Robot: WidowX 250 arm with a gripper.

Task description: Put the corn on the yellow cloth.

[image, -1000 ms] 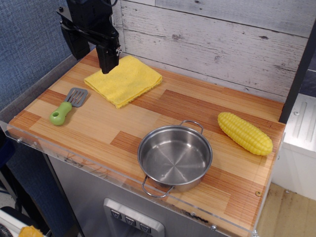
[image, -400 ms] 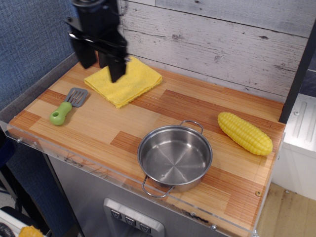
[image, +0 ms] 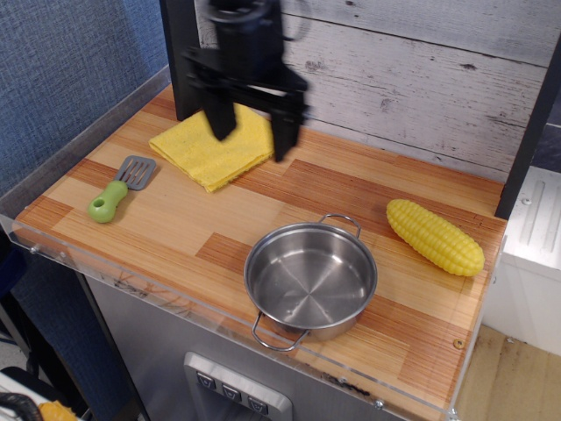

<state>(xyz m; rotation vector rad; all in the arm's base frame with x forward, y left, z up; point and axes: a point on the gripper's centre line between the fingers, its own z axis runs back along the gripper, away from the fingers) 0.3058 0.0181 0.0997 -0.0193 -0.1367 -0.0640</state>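
Observation:
The corn [image: 435, 236] is a yellow bumpy cob lying flat at the right side of the wooden counter, to the right of the steel pot. The yellow cloth [image: 206, 151] lies folded at the back left, partly hidden behind my gripper. My black gripper [image: 252, 136] hangs above the counter at the cloth's right edge, fingers pointing down and spread apart, with nothing between them. It is far left of the corn.
A steel pot [image: 310, 278] with two handles stands at the front middle. A green-handled spatula [image: 119, 187] lies at the left. A white plank wall [image: 412, 79] runs along the back, and a clear lip edges the counter's front [image: 219, 324].
My gripper has moved to the right, from over the cloth's left corner to its right edge, and its fingers have spread wider. Corn, pot and spatula have not moved.

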